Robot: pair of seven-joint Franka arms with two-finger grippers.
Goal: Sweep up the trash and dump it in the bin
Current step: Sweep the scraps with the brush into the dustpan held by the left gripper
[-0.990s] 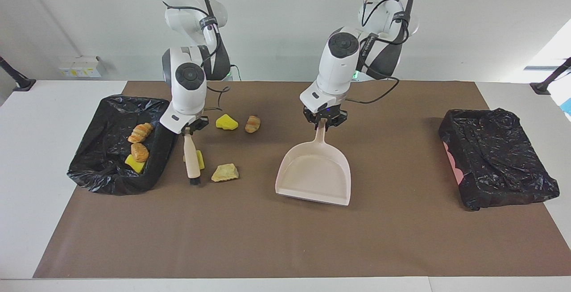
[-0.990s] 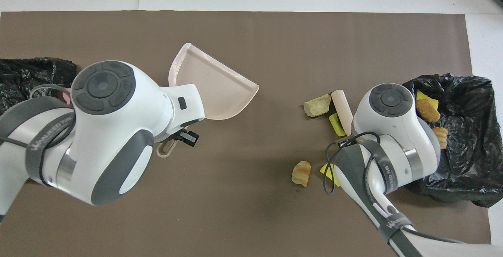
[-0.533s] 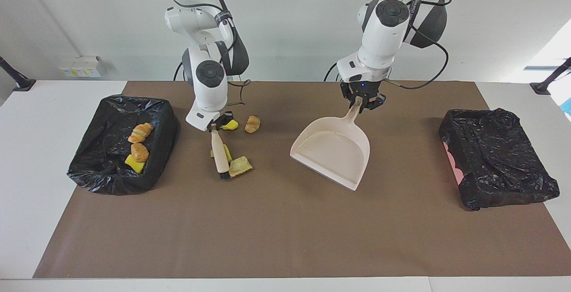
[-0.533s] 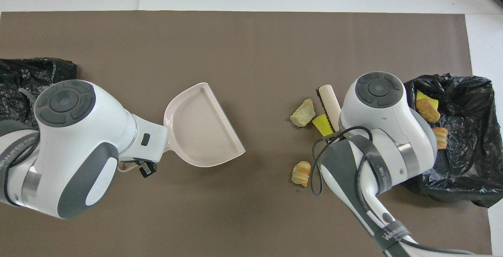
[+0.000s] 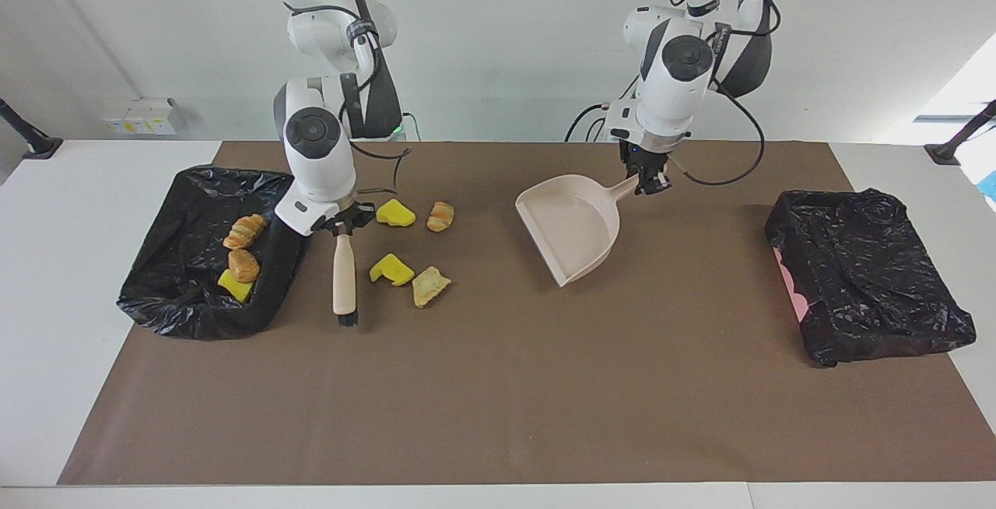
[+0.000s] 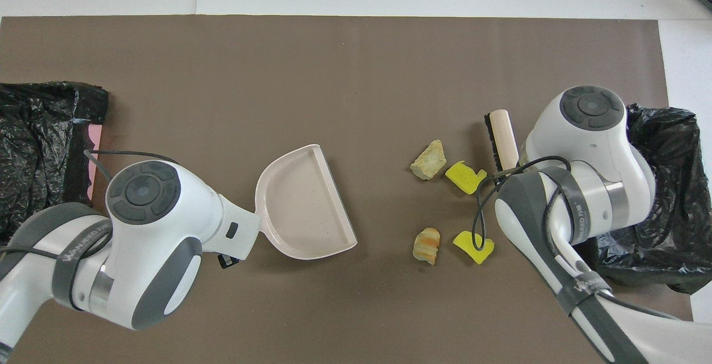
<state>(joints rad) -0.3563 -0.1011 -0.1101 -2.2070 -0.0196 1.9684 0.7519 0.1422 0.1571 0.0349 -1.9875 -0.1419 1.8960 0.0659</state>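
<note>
Right end effector (image 5: 343,227): clamped on brush (image 5: 343,279) handle, beside bin (image 5: 167,314).
Left end effector (image 5: 647,182): clamped on dustpan (image 5: 572,229) handle, pan tilted over counter (image 5: 498,400).
Trash (image 5: 391,268): four scraps on counter between brush and dustpan; three in bin.

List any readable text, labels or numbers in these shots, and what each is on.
"WAN…": white lettering on the left arm's grey strap, overhead view; the remaining letters are not legible.
Right arm's straps: white lettering, too small to read.
White box by the wall, facing view: yellow labels, unreadable.
No other text shows.
</note>
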